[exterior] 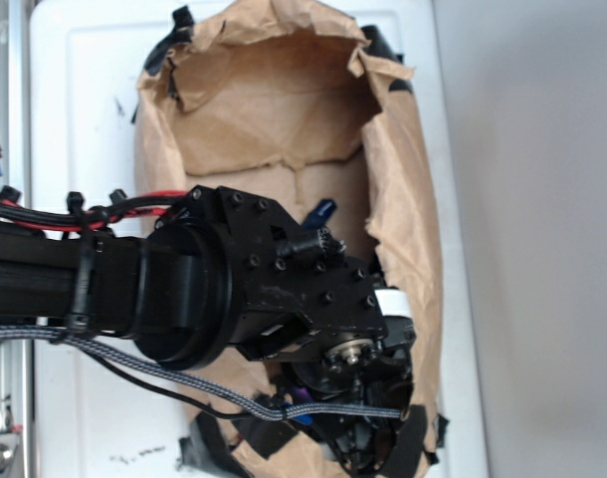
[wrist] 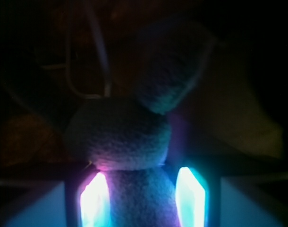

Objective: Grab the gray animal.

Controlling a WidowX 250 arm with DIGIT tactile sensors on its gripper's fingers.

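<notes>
- Wrist view, bottom of the frame: the claw [wrist: 143,201] shows as two glowing pads, the left one [wrist: 94,201] pink-white and the right one [wrist: 190,196] cyan, set close on either side of the gray animal [wrist: 120,137]
- The plush fills the gap between the pads and touches both, so the claw is narrowed on it and appears to grip its lower body
- Above the pads the toy's rounded fuzzy body bulges at mid-frame, with a flat fin-like flap [wrist: 170,71] rising to the upper right
- A thin metal ring [wrist: 87,61] loops in the dark at upper left, just above the body
- Exterior view: the black arm [exterior: 234,289] reaches in from the left, and its claw end sits low inside the brown paper bag [exterior: 284,110], at lower right of the frame
- The bag lies on a white bench [exterior: 85,119]; the toy itself is hidden there
</notes>
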